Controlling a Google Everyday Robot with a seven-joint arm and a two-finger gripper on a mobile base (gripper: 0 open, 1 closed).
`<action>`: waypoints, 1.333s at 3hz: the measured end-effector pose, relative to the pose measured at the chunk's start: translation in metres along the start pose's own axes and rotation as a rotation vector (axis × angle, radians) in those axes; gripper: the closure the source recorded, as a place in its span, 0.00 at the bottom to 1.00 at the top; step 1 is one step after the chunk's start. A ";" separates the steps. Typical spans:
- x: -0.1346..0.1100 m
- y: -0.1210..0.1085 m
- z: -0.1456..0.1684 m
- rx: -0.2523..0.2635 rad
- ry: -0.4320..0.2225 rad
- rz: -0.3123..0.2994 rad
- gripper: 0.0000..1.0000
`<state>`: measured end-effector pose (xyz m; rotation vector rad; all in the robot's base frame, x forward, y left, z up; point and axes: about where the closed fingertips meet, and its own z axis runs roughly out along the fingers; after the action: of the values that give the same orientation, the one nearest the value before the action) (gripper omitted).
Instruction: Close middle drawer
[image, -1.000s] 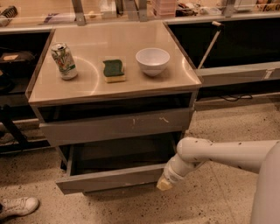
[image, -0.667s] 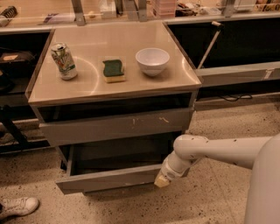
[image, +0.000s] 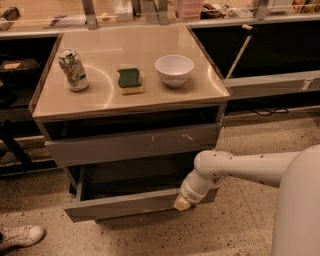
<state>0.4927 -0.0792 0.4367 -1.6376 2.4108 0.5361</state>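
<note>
Legible text, labels, numbers: none. Can (image: 73, 70), at 10 o'clock on the tabletop (image: 165, 47): green-and-white printed wrap, wording unreadable. Gripper (image: 182, 203): at 5 o'clock in view, at the middle drawer (image: 125, 206) front panel.

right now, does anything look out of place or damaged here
The middle drawer stands pulled well out of the cabinet, with the gripper at the right end of its front panel. The drawer above sits slightly out too, and its front is marked by white chipped scratches.
</note>
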 end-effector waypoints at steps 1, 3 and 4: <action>0.000 0.000 0.000 0.000 0.000 0.000 0.81; 0.000 0.000 0.000 0.000 0.000 0.000 0.35; 0.000 0.000 0.000 0.000 0.000 0.000 0.11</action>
<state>0.4927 -0.0792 0.4366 -1.6378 2.4108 0.5363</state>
